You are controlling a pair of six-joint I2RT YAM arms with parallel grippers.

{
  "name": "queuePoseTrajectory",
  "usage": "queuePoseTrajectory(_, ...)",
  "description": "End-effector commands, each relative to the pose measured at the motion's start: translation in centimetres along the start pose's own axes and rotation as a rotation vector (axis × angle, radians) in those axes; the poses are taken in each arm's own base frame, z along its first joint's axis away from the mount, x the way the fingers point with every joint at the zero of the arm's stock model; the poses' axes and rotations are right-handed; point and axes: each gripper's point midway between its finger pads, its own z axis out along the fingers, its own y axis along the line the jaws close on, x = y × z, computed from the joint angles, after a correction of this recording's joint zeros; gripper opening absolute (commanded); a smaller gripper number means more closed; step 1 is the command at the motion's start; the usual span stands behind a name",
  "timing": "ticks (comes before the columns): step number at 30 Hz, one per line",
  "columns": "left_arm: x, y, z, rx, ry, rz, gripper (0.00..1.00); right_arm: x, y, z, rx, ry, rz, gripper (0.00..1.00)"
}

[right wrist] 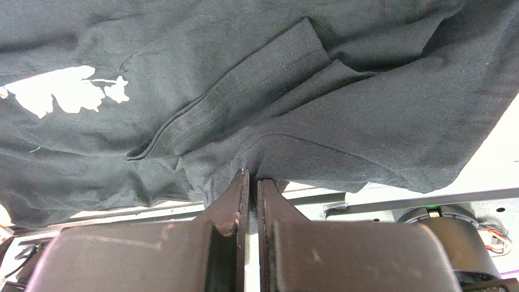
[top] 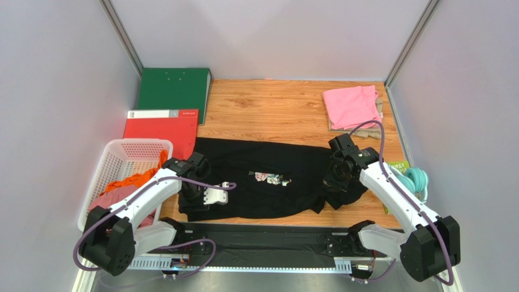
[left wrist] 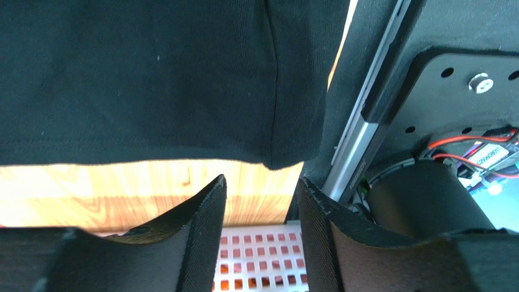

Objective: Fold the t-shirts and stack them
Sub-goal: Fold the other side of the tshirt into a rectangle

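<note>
The large black t-shirt (top: 262, 179) with its rose print lies spread across the middle of the wooden table. My left gripper (top: 187, 193) hovers at the shirt's left edge. In the left wrist view it (left wrist: 262, 188) is open and empty, with the black hem (left wrist: 152, 91) just beyond its tips. My right gripper (top: 334, 179) is at the shirt's right side. In the right wrist view it (right wrist: 253, 176) is shut on a fold of the black cloth (right wrist: 274, 97). A folded pink shirt (top: 350, 104) lies on a beige one (top: 360, 129) at the back right. An orange shirt (top: 131, 181) and a dusty-rose one (top: 103, 199) are in the basket.
A white mesh basket (top: 116, 149) stands at the left, and it also shows in the left wrist view (left wrist: 259, 255). A green binder (top: 173, 88) and a red binder (top: 161, 128) lie at the back left. A teal coiled bundle (top: 417, 180) sits at the right edge.
</note>
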Motion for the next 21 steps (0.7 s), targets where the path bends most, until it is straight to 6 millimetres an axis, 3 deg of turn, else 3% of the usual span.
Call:
queuePoseTrajectory(1,-1.3,0.1,0.5,0.013,-0.055,-0.025,0.55,-0.6,0.6,0.1,-0.034,-0.035,0.007,0.0)
queuePoseTrajectory(10,-1.5,-0.7,1.8,0.067,-0.044,-0.067,0.61,-0.6,0.5,0.5,-0.032,-0.034,0.004,0.0)
queuePoseTrajectory(15,-0.6,-1.7,2.5,0.088,-0.016,-0.088,0.61,-0.6,0.4,0.6,-0.03,-0.036,0.004,0.0)
queuePoseTrajectory(21,-0.7,-2.0,2.4,0.092,-0.028,-0.102,0.62,-0.7,0.5,0.8,-0.027,-0.035,0.001,0.0)
